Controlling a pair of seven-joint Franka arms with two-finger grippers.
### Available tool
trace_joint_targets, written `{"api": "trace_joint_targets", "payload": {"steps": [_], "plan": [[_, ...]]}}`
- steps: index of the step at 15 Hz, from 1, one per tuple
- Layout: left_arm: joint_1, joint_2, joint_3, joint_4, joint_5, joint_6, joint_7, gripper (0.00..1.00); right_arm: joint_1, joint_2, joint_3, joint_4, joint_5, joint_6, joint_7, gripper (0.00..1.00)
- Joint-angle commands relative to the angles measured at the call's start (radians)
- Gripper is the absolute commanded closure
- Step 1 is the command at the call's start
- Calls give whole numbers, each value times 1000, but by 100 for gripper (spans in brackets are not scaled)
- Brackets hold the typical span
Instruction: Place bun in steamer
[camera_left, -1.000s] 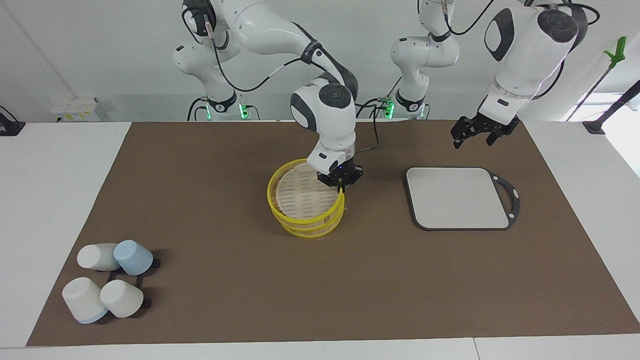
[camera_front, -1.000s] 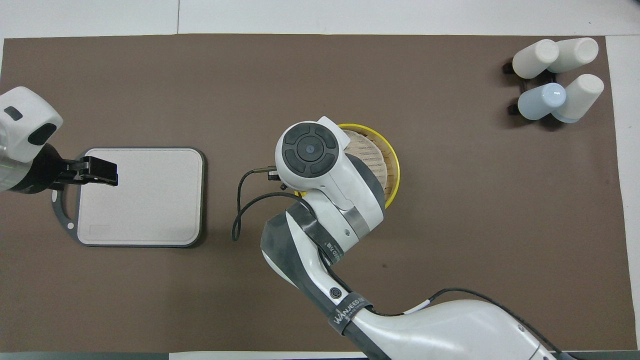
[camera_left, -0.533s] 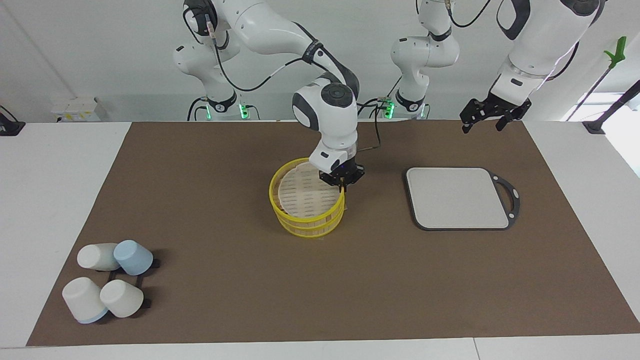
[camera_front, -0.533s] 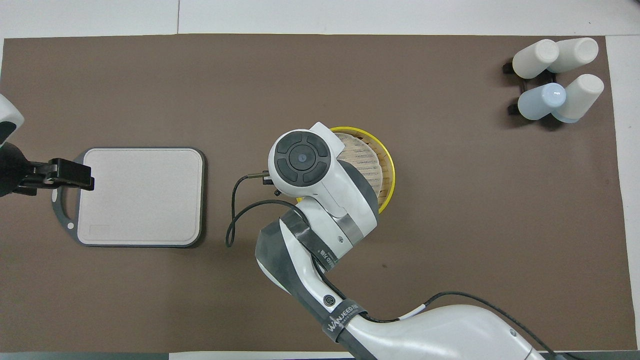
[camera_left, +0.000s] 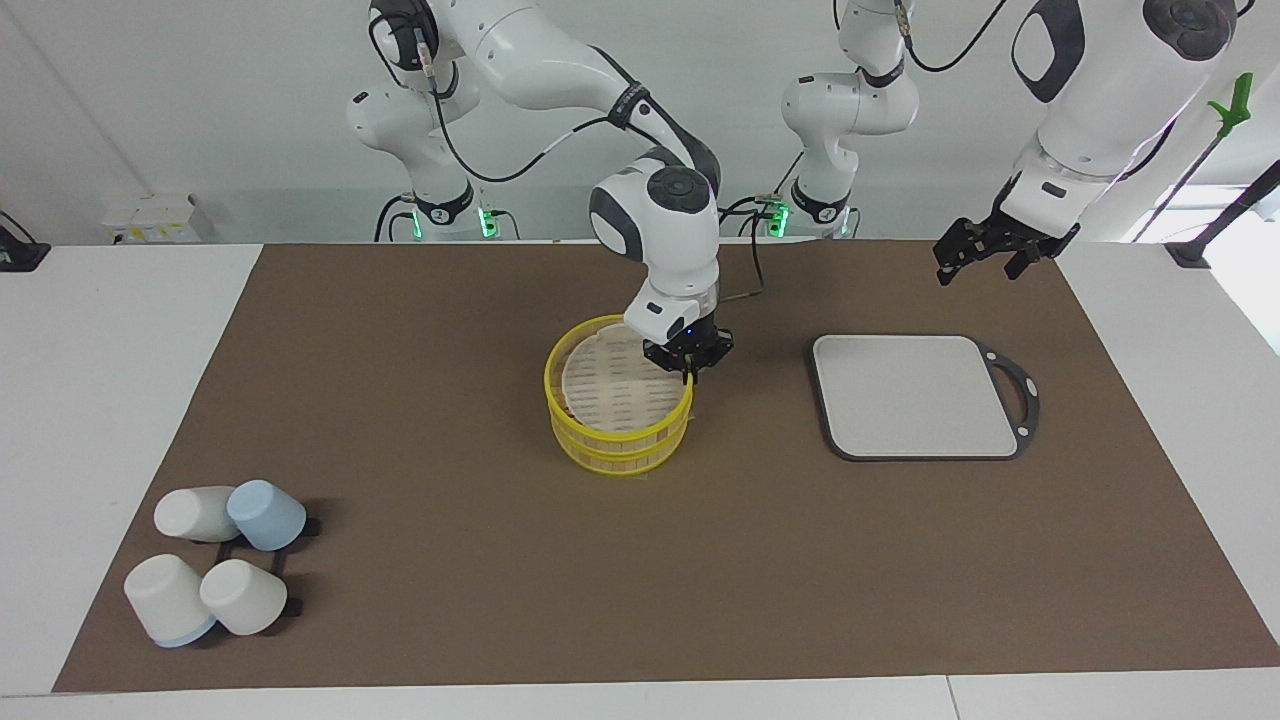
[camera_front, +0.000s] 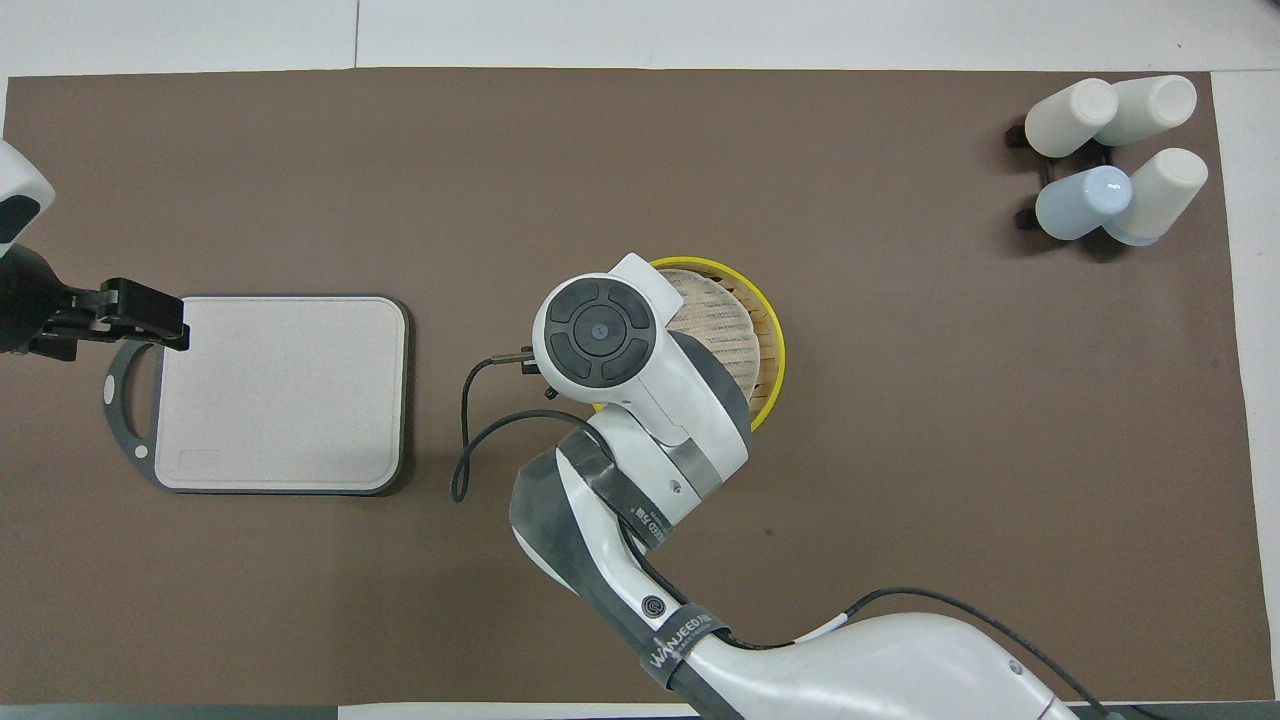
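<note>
The yellow-rimmed steamer (camera_left: 620, 455) stands mid-table on the brown mat; it also shows in the overhead view (camera_front: 768, 335), partly covered by the arm. Its slatted lid (camera_left: 612, 385) lies on the top tier. My right gripper (camera_left: 688, 374) is shut on the lid's yellow rim, at the side toward the left arm's end; in the overhead view the wrist hides it. The bun is hidden. My left gripper (camera_left: 980, 262) is open and empty, raised over the mat by the grey board's handle side, and also shows in the overhead view (camera_front: 145, 312).
A grey square board (camera_left: 915, 395) with a dark handle lies toward the left arm's end, also in the overhead view (camera_front: 280, 390). Several white and blue cups (camera_left: 215, 565) lie on a black rack at the right arm's end, farther from the robots (camera_front: 1110, 160).
My right gripper has shifted the lid slightly toward the left arm's end, settling it squarer on the steamer. My left gripper has risen and drawn back off the board toward the table's end.
</note>
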Motion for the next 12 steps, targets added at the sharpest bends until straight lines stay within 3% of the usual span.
{"api": "trace_joint_targets", "payload": {"steps": [1, 4, 6, 10, 12], "plan": [[13, -6, 1, 20, -21, -15, 25, 0, 4, -10, 4, -31, -1, 27, 30, 45], [19, -4, -1, 33, -28, 6, 25, 0, -2, -10, 1, 32, -3, -34, 29, 0], [19, -7, -1, 33, -28, 5, 25, 0, -31, -25, -10, 90, -39, -136, 12, 0], [20, -30, -2, 22, -28, 6, 25, 0, -225, -205, -15, 92, -39, -328, -39, 0], [23, -38, -2, 20, -28, 5, 26, 0, -331, -289, -12, 72, -38, -484, -106, 0]]}}
